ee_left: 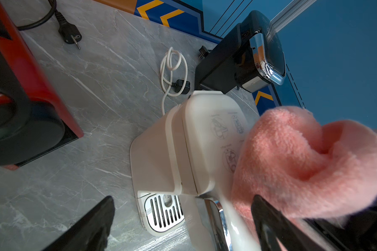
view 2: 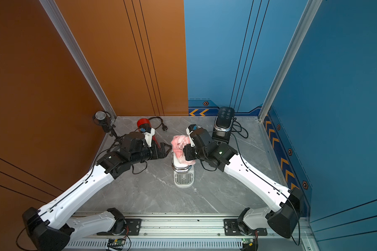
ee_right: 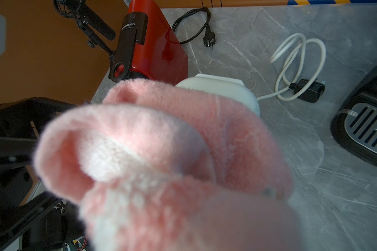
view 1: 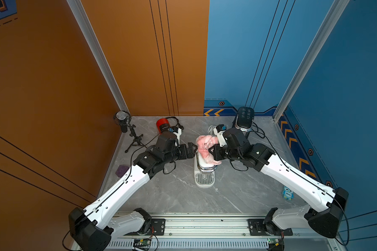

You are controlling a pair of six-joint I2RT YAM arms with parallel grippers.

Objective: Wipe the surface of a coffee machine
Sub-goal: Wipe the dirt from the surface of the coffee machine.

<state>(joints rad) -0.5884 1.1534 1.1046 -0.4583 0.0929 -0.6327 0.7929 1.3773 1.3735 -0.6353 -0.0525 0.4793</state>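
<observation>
Right gripper (view 1: 210, 150) is clamped on the pink cloth (view 1: 205, 145), which bunches around the jaws and hides the fingers in the right wrist view. The cloth lies on top of the white machine (view 1: 204, 171), under and ahead of the right jaws, draped over its rear half.

Left gripper (view 1: 193, 147) is at the machine's other side, jaws wide apart and gripping nothing. The machine sits between the two grippers.

Both top views show the drip tray end of the machine sticking out from under the cloth (view 2: 179, 144), on the arm-base side of both jaws.

Left wrist view only:
- Printed icons show on the machine (ee_left: 183, 152) lid, beside the cloth (ee_left: 303, 163).
- One left finger (ee_left: 268, 219) overlaps the cloth edge; cannot tell if it touches.
- The other finger (ee_left: 91, 223) is out over bare table (ee_left: 52, 195).

Right wrist view: the cloth (ee_right: 161, 152) fills most of the frame, blurred. Only the rounded back of the machine (ee_right: 218, 89) peeks out beyond it, and the right fingers are not visible.

Beyond the jaws:
- The red machine (view 1: 162, 126) is behind the left gripper, with its black plug (ee_right: 209, 40) loose.
- The black machine (view 1: 245, 118) is behind the right gripper.
- The white cord (ee_right: 298, 65) is coiled between the white and black machines, clear in the wrist views and mostly hidden from above.

The mic (view 1: 122, 121) is in the far corner on the left side. Only a top view shows the purple piece (view 1: 122, 170) under the left forearm and the blue toy (view 1: 288, 193) by the right wall.
</observation>
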